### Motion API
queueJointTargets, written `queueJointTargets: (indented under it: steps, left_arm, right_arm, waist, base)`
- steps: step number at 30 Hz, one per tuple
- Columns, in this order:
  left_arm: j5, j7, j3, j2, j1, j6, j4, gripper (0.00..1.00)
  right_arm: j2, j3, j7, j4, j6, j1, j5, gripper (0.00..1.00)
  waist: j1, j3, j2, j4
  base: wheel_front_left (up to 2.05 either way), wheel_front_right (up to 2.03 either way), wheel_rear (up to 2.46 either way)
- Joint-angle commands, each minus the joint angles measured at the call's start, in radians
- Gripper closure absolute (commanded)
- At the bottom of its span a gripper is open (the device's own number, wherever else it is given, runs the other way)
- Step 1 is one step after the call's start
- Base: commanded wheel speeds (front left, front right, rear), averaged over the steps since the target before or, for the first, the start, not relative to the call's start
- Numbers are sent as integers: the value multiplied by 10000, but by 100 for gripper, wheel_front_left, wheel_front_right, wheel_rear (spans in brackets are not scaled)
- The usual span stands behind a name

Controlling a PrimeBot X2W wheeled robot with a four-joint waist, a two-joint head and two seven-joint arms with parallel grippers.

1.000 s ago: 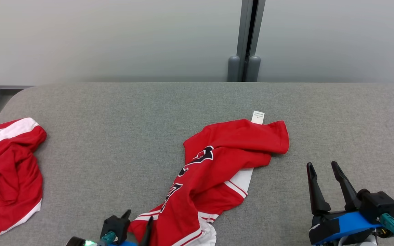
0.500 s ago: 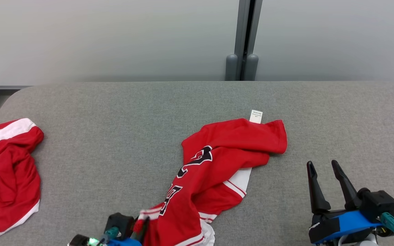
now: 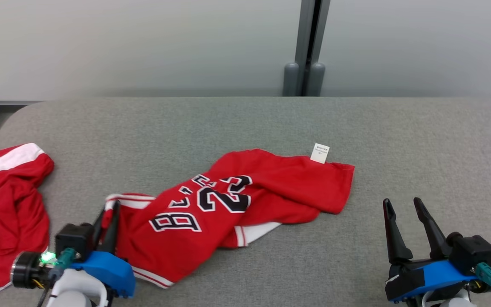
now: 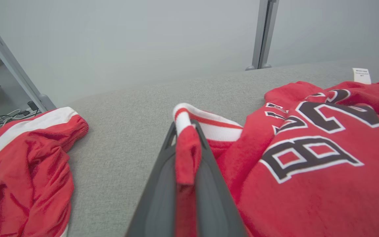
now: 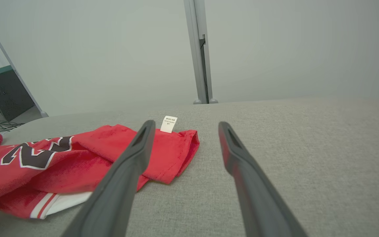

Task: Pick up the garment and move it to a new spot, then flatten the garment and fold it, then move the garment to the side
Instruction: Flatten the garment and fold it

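Note:
The garment (image 3: 228, 200) is a red jersey with black-and-white numbers and a white label (image 3: 320, 152), lying crumpled across the middle of the grey padded table (image 3: 245, 123). At its left end my left gripper (image 3: 108, 212) is shut on the jersey's red-and-white striped edge. In the left wrist view the cloth is pinched between the two fingers of that gripper (image 4: 184, 126), and the rest of the garment (image 4: 308, 171) spreads to the right. My right gripper (image 3: 401, 202) stands open at the lower right, apart from the cloth. Its wrist view shows that gripper (image 5: 187, 125) with nothing between its fingers and the garment (image 5: 110, 144) to the left.
A second red-and-white garment (image 3: 7, 204) lies bunched at the table's left edge, close to my left arm, and shows beside it in the wrist view (image 4: 28, 164). A grey post (image 3: 305, 47) stands against the wall behind the table.
My left gripper has shut on the jersey's striped edge and pulled it to the left, spreading the cloth so that the numbers show. The right gripper has stayed put.

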Motion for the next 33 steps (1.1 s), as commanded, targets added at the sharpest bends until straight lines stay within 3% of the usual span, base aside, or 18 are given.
queueJointTargets:
  steps: [1,7,9,18,27,33]
  left_arm:
    - [-104,-94,160,99,-208,112,-122,100]
    - [-286,-369,588,265,-414,409,-183,100]
    - [-365,-505,631,201,-468,452,-15,0]
    - [-406,-1368,886,-211,-441,614,260,0]
    - [363,-1409,1886,-841,725,588,-2114,0]
    - [962,-1411,2478,-1270,1637,436,-2987,0]
  right_arm:
    - [-13,-38,-34,18,1,-178,4,0]
    - [-11,-174,-34,83,1,-338,-67,0]
    - [-10,-168,-34,94,1,-394,-71,0]
    - [-11,-297,-34,171,1,-325,-83,0]
    - [-14,-311,-34,236,1,-274,6,0]
    - [-13,-362,-34,265,1,-202,26,0]
  waist:
    - [0,66,0,-82]
    - [0,329,0,-446]
    - [0,395,0,-521]
    - [0,286,0,-414]
    - [0,3,0,-13]
    - [0,-43,0,128]
  base:
    - [0,0,0]
    - [0,0,0]
    - [0,0,0]
    - [0,0,0]
    - [0,0,0]
    - [0,0,0]
